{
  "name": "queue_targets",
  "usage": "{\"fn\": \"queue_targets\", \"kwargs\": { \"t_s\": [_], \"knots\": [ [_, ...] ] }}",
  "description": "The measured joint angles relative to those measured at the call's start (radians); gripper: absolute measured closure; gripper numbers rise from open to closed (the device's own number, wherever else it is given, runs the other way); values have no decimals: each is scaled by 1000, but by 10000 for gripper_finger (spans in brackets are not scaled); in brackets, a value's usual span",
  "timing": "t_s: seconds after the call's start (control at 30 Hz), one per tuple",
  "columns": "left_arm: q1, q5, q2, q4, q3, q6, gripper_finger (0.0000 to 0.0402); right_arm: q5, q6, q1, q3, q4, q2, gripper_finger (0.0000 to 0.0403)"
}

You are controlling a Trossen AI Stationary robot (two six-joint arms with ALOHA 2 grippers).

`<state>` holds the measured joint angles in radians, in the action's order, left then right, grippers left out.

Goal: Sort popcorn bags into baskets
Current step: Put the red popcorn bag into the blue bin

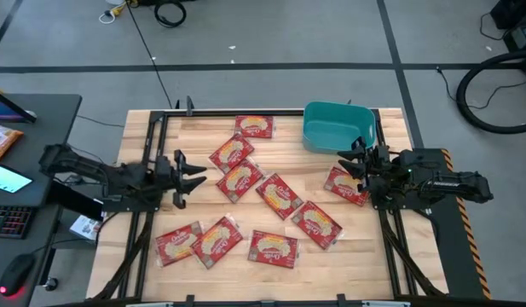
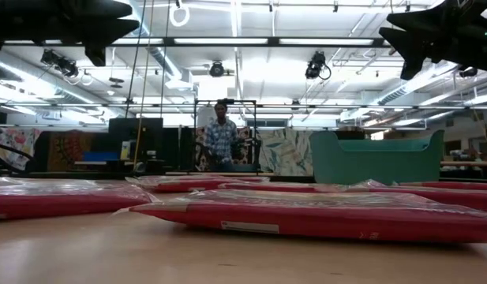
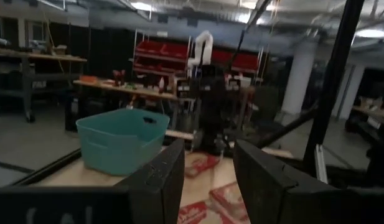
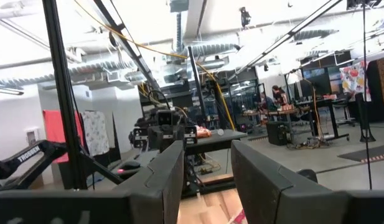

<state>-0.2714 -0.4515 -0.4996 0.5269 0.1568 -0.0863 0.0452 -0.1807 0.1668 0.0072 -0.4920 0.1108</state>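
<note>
Red popcorn bags (image 1: 278,194) lie flat on the wooden tabletop (image 1: 390,256), none in the teal basket (image 1: 335,128). Right claw (image 1: 352,162) hangs spread, empty, beside the nearest bag (image 1: 346,185). Left claw (image 1: 191,176) waits spread.

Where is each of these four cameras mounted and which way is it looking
High view: overhead, straight down on the table, popcorn bags, both arms, left gripper, right gripper.
Low view: tabletop height, across bags toward a person; arms overhead.
Left wrist view: past its open fingers toward the teal basket.
Right wrist view: past its open fingers toward the room.
High, low and left wrist views share the basket.
</note>
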Motion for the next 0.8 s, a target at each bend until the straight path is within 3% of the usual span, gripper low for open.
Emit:
{"fn": "queue_targets", "kwargs": {
  "t_s": [0.13, 0.23, 0.4, 0.53, 0.8],
  "knots": [
    [13, -39, -75, -28, 24, -18, 260, 0, 0, 0, 0, -1, 0, 263],
    [57, -40, -127, -145, 65, -94, 260, 0, -7, 0, 0, -1, 0, 263],
    [139, 48, -220, -323, 124, -220, 260, -10, 7, 0, 0, -17, 0, 263],
    [193, 124, -296, -352, 145, -245, 260, -77, 7, 0, 0, -85, 0, 263],
    [313, 140, -403, -351, 153, -244, 260, -129, 273, 0, 0, -83, 6, 263]
  ]
}}
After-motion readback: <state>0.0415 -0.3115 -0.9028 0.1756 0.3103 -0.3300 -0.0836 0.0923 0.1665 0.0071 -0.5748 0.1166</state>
